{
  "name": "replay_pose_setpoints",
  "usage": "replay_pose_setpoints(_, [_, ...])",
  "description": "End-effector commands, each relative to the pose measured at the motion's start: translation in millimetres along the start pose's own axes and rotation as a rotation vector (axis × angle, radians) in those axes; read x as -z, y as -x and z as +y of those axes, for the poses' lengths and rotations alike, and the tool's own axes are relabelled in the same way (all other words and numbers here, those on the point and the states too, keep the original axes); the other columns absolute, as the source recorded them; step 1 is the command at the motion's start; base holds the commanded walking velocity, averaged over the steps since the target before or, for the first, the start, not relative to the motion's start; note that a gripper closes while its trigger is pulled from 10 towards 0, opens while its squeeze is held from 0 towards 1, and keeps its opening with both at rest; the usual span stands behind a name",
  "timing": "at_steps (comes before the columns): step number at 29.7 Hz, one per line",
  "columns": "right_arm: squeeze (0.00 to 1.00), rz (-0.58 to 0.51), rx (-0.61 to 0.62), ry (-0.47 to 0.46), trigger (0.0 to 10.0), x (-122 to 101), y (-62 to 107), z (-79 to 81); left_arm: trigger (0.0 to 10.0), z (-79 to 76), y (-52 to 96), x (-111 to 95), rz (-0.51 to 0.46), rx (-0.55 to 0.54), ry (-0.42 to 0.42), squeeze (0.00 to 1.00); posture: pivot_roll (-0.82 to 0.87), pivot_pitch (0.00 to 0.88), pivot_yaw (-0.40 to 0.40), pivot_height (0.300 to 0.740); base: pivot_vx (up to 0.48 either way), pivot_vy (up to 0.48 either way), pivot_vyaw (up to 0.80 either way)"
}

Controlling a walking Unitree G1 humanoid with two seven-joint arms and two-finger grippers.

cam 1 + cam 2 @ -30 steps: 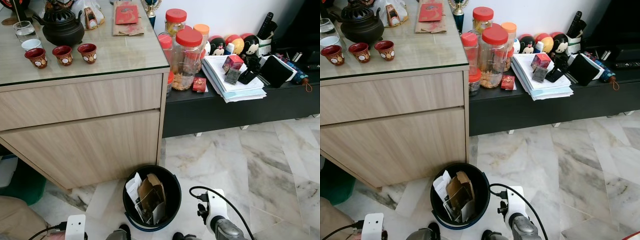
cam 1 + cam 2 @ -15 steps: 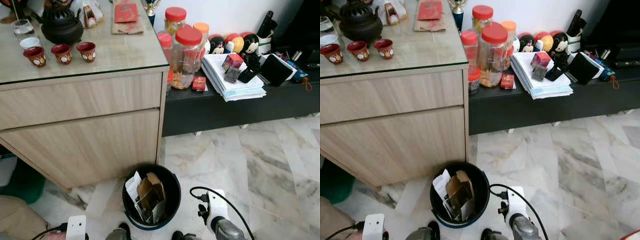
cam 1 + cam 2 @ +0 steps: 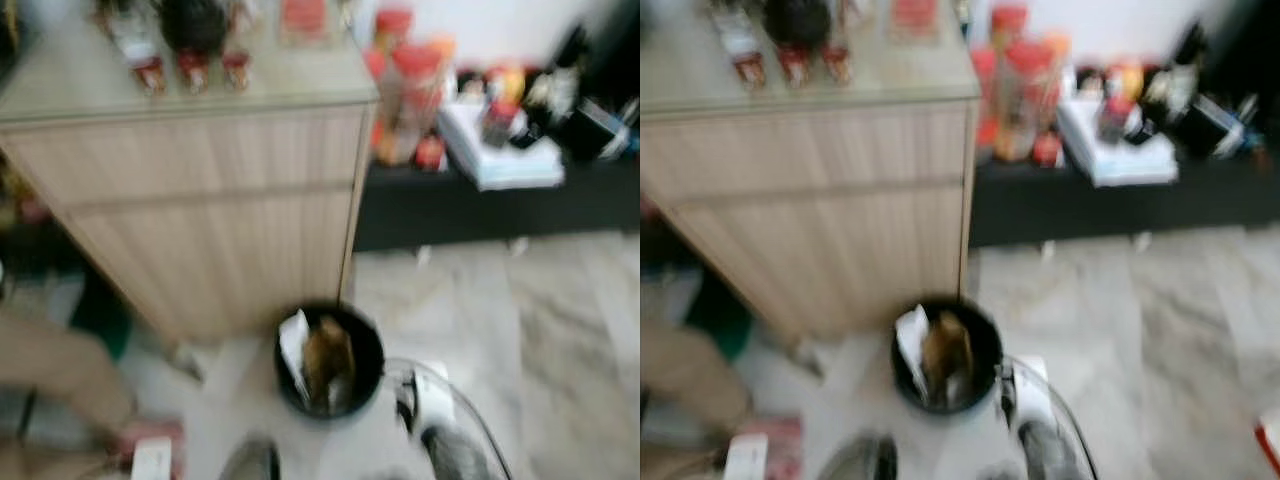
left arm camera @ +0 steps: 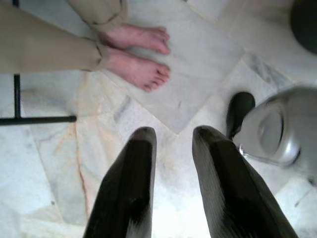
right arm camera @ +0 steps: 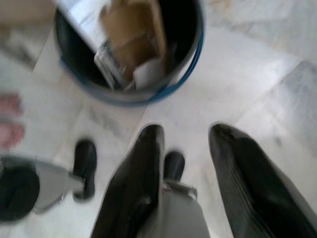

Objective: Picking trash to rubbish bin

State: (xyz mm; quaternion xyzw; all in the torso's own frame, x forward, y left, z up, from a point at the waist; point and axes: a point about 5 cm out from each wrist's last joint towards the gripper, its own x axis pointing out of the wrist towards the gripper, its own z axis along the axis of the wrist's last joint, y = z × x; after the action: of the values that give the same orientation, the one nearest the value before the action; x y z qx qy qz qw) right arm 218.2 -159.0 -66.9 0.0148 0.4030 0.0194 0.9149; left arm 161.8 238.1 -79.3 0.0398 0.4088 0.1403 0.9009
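I have the rubbish bin [image 3: 330, 360] on the floor just ahead of me, near the right corner of the wooden cabinet [image 3: 200, 200]. It is a round, dark bucket with a blue rim, and it already holds trash [image 5: 126, 47]: white paper, a piece of brown cardboard and some clear wrapping standing up inside. So I judge at least part of the job is done; I see no loose rubbish on the floor around it, though the head views are smeared with motion blur and I cannot be sure.

My right gripper [image 5: 185, 163] hangs low just beside the bin, its two glossy black fingers parted with nothing between them. My left gripper [image 4: 173, 173] is likewise spread and empty, pointing down at the pale veined marble floor [image 4: 198, 44], with a person's bare feet [image 4: 141, 54] and beige trouser legs not far beyond it.

The cabinet is light wood grain with a glass top; right of it runs a low black shelf [image 3: 480, 200] crowded with red-lidded jars and papers.
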Motion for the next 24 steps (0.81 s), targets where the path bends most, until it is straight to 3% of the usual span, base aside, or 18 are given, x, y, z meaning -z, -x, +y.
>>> replay_pose_setpoints(1, [0.0,0.01,0.007,-0.007,10.0,3.1,0.7,-1.5,10.0,-2.7,1.0,3.7,0.013,0.003,0.016,0.0,0.13,0.161,-0.064,0.74,-0.285,0.0,0.0])
replay_pose_setpoints(17, [0.0,0.005,0.011,-0.009,10.0,1.2,0.4,-2.7,10.0,-4.1,0.7,2.8,0.014,0.005,0.022,0.0,0.13,0.159,-0.069,0.74,-0.284,0.0,0.0])
replay_pose_setpoints(24, [0.0,0.007,0.014,-0.014,10.0,3.0,1.0,-4.3,10.0,-5.3,1.6,6.5,0.031,0.002,0.01,0.0,0.12,0.156,-0.069,0.74,0.0,0.0,0.0])
